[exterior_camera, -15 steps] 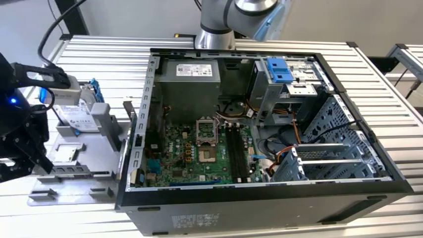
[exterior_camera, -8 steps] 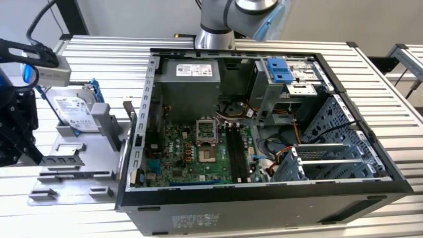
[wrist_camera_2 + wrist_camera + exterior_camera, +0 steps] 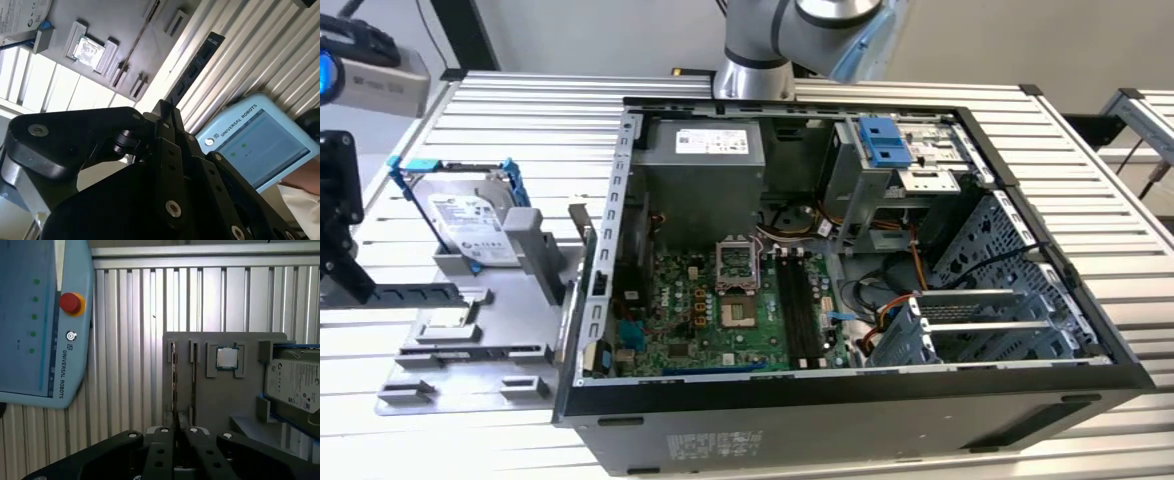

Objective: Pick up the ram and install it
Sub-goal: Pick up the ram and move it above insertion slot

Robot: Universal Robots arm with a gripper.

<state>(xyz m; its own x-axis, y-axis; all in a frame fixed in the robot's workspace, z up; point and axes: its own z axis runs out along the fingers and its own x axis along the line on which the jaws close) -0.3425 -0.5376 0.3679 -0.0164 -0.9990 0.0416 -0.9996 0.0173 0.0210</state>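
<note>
Tool (image 3: 175,429), black, points down over the ribbed desk (image 3: 130,340), pinched shut on one end of the ram (image 3: 173,382). The ram hangs clear of the empty outermost slot of a grey holder (image 3: 220,400). On the holder sit a square chip (image 3: 227,358) and a blue-framed hard drive (image 3: 295,380). A pale blue pendant (image 3: 45,330) lies nearby. Across the exterior view's centre and right, an open computer case (image 3: 854,390) shows its motherboard (image 3: 720,310). The arm (image 3: 754,45) rises behind the case at top centre.
</note>
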